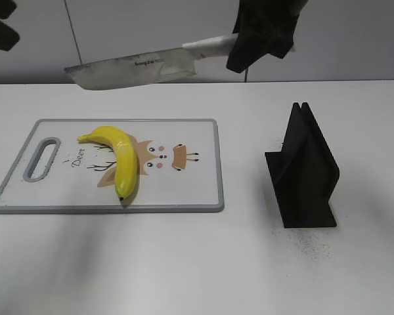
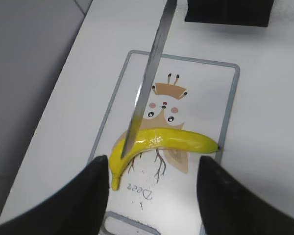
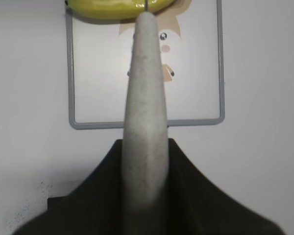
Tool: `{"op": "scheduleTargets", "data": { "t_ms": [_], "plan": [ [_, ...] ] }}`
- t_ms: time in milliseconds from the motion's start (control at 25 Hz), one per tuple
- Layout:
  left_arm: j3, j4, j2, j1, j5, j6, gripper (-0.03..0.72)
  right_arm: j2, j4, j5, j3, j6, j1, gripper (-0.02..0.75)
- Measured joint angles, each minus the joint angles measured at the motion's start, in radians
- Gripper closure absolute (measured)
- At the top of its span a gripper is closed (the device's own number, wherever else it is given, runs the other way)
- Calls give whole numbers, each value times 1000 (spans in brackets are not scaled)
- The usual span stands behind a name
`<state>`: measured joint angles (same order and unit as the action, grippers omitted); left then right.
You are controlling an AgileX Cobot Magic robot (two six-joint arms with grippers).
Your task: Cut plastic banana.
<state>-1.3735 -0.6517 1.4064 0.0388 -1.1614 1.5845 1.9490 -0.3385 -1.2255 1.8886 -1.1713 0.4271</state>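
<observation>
The yellow plastic banana [image 1: 119,159] lies whole on the white cutting board [image 1: 184,190], left of its middle. It also shows in the left wrist view [image 2: 176,139] and at the top of the right wrist view [image 3: 112,7]. My right gripper [image 1: 259,41] is shut on the white handle [image 3: 146,112] of a knife [image 1: 128,70]. The blade is held level in the air above the board's far edge. My left gripper [image 2: 152,188] is open and empty, high above the board's handle end; in the exterior view only its edge [image 1: 0,26] shows at the top left.
A black knife stand [image 1: 304,170] stands on the white table to the right of the board. The board has a grey rim, a handle slot [image 1: 43,159] at its left end and a deer drawing.
</observation>
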Motion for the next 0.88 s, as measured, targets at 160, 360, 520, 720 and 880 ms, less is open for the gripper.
{"op": "scheduleTargets", "data": {
  "t_ms": [160,360,520,720,880],
  "plan": [
    [-69,16,96,63,-3,74,129,49,-60,0,46,-67,0,574],
    [-85,61,201,92,8,89,131,89,-95,0,86,-84,0,574],
    [-85,93,267,92,57,91,146,120,-135,2,101,-86,0,574],
    [-86,95,310,92,137,91,179,130,-151,2,101,-110,0,574],
    [-86,94,335,92,144,91,259,130,-151,9,103,-114,0,574]
  ]
}}
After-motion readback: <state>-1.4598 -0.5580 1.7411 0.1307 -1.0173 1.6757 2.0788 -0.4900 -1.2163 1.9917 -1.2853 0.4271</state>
